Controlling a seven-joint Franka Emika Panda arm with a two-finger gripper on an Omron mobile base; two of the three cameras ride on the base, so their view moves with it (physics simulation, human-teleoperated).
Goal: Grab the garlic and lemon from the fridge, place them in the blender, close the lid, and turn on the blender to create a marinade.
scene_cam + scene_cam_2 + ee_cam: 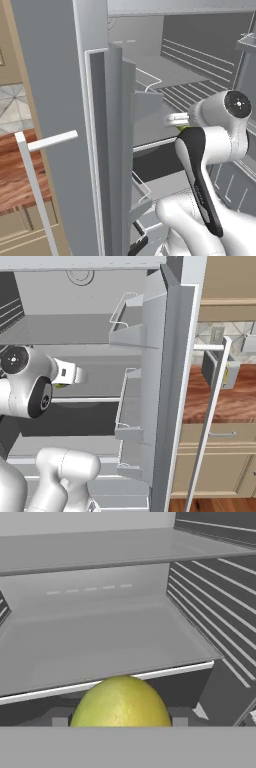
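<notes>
The fridge (60, 100) stands open, both doors swung wide, and the white arm reaches in from the front toward the middle shelf (110, 647). From the left base view the hand (176, 120) pokes out past the arm's big round joint, level with the front edge of that shelf; from the right base view the same hand (67, 374) shows as a short white block pointing into the grey interior.

The lemon (121, 704) sits right at the hand. In the hand view it is a large yellow-green dome at the bottom centre, in front of the shelf's pale front rail, with a grey finger (60, 718) at its lower left and another at its lower right, so the fruit lies squarely between them. The fingers stand fairly wide apart, about as wide as the fruit, and appear to be closed on it. A sliver of yellow-green (183, 127) peeks out just under the hand in the left base view, and a tiny speck of it (60, 386) under the hand in the right base view.

The shelf behind the lemon is a plain grey slab, with another shelf above it and ribbed lines along the right inner wall. Door bins (132, 321) hang on the right door.
</notes>
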